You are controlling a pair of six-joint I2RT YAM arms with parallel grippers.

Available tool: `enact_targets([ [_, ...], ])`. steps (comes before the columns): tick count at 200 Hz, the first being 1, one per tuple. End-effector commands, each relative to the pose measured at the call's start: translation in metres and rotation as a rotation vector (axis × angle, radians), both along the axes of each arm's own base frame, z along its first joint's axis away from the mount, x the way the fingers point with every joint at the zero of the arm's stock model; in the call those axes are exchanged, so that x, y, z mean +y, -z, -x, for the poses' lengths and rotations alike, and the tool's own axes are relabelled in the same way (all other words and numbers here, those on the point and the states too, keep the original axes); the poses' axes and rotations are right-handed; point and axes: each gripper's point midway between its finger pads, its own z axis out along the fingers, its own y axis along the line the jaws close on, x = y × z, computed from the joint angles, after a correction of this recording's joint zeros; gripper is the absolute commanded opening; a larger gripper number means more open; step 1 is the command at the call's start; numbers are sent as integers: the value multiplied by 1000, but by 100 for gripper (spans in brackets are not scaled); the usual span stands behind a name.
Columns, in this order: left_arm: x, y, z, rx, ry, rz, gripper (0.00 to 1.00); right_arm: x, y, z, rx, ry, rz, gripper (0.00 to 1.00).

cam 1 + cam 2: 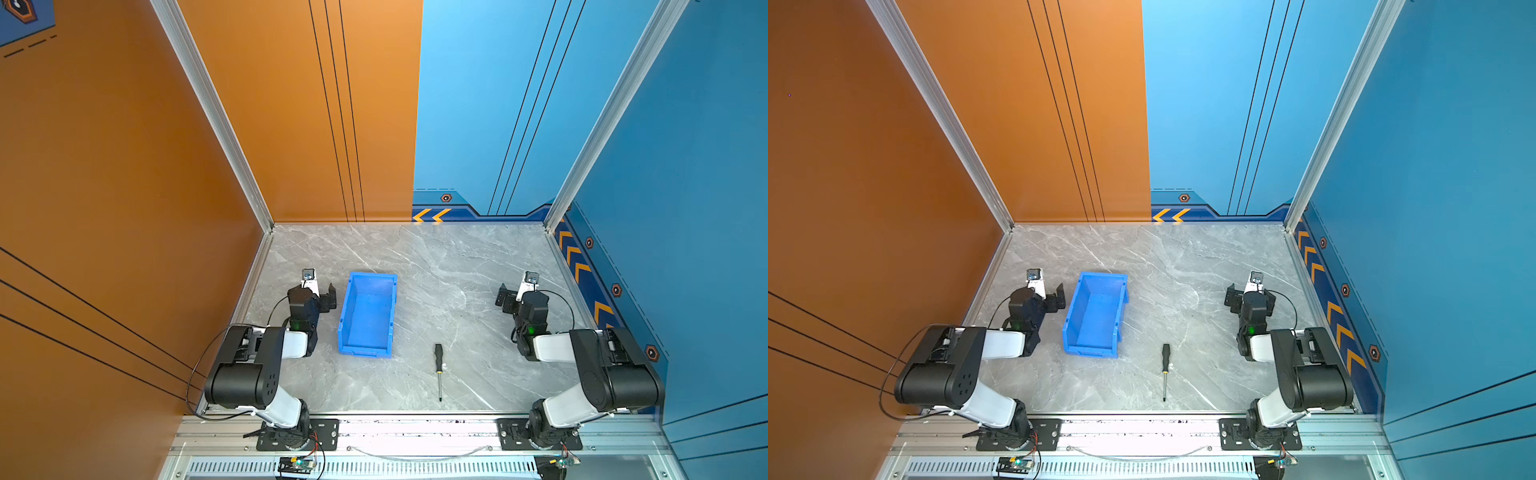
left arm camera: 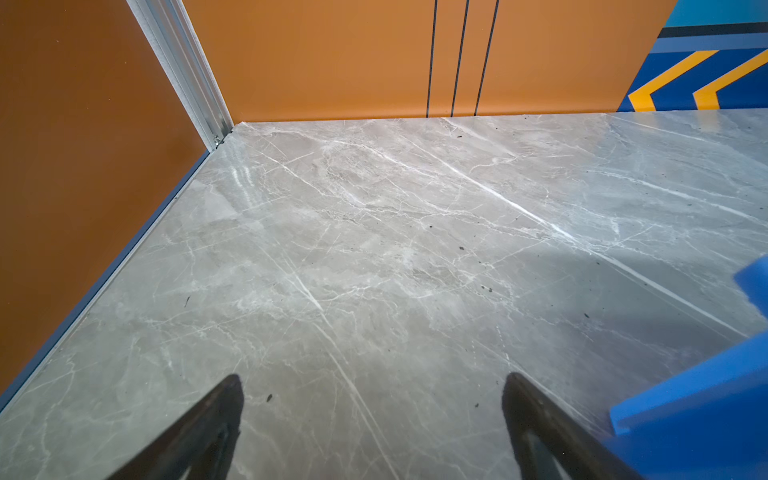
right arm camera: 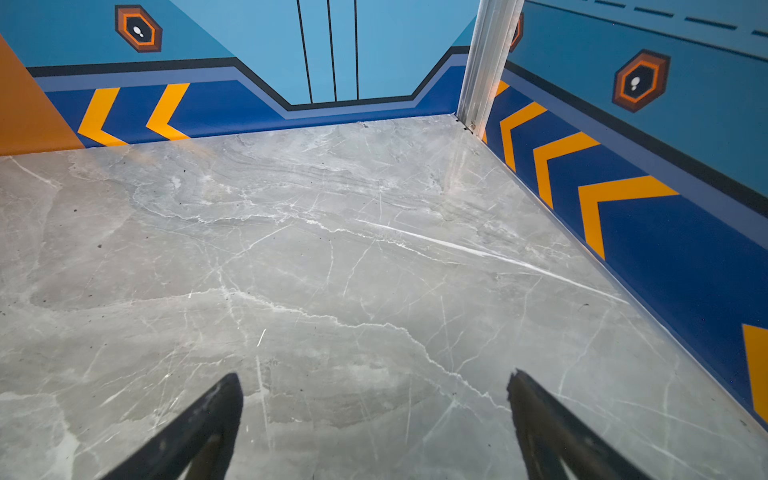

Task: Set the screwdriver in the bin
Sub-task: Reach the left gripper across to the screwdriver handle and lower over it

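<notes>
The screwdriver (image 1: 438, 368) (image 1: 1165, 368), black handle and thin silver shaft, lies on the grey marble table near the front edge, handle toward the back. It is just right of the blue bin (image 1: 368, 320) (image 1: 1096, 318), which stands empty left of the middle. My left gripper (image 1: 319, 291) (image 1: 1048, 293) (image 2: 374, 382) hangs open beside the bin's left wall; the bin's edge (image 2: 706, 399) shows in the left wrist view. At the right side of the table my right gripper (image 1: 517, 293) (image 1: 1250, 293) (image 3: 374, 382) is open over bare table. Neither wrist view shows the screwdriver.
Orange walls stand at the left and back left, blue walls at the back right and right, with aluminium posts (image 1: 208, 108) in the corners. Both arm bases are bolted to the metal rail (image 1: 415, 432) along the table's front edge.
</notes>
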Motion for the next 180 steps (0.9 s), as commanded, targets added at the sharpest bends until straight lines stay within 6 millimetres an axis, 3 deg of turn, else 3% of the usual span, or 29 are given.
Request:
enact_targets([
  [1, 4, 1, 3, -1, -23, -14, 98, -1, -11, -1, -16, 31, 30, 100],
  [66, 14, -25, 13, 42, -65, 0, 98, 8, -49, 8, 3, 32, 67, 100],
  [99, 22, -49, 26, 137, -145, 52, 98, 1, -76, 23, 43, 154, -74, 100],
  [123, 23, -68, 42, 197, -214, 124, 98, -3, -80, 42, 180, 236, -157, 100],
  [153, 2, -80, 63, 316, -174, 203, 98, 20, -75, 62, 353, 184, -198, 100],
  [180, -39, -86, 78, 409, -54, 244, 98, 45, -83, 78, 361, 109, -205, 100],
])
